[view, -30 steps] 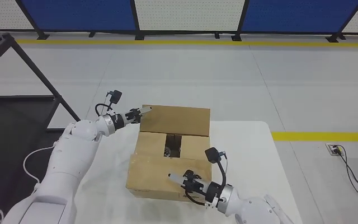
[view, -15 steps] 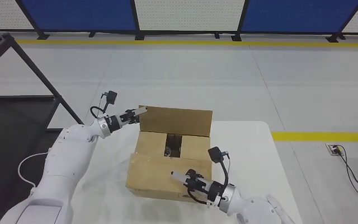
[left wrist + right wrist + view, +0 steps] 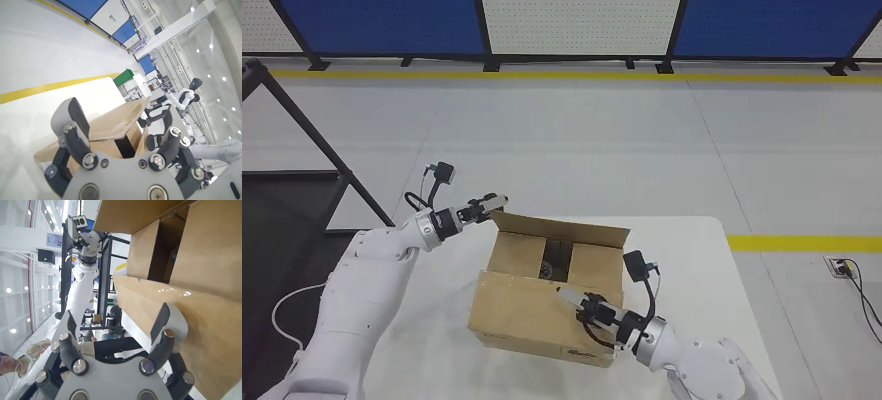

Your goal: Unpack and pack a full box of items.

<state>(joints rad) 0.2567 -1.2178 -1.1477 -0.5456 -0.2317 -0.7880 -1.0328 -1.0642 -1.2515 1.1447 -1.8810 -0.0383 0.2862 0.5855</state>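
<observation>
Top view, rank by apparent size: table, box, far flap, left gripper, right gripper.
1. table
2. box
3. far flap
4. left gripper and right gripper: they look about alike and may sit at different distances from the camera, so they are not ranked against each other.

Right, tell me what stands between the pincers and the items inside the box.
Two inner flaps lie across the cardboard box opening, leaving a narrow gap over a dark item. Both outer flaps are raised.
</observation>
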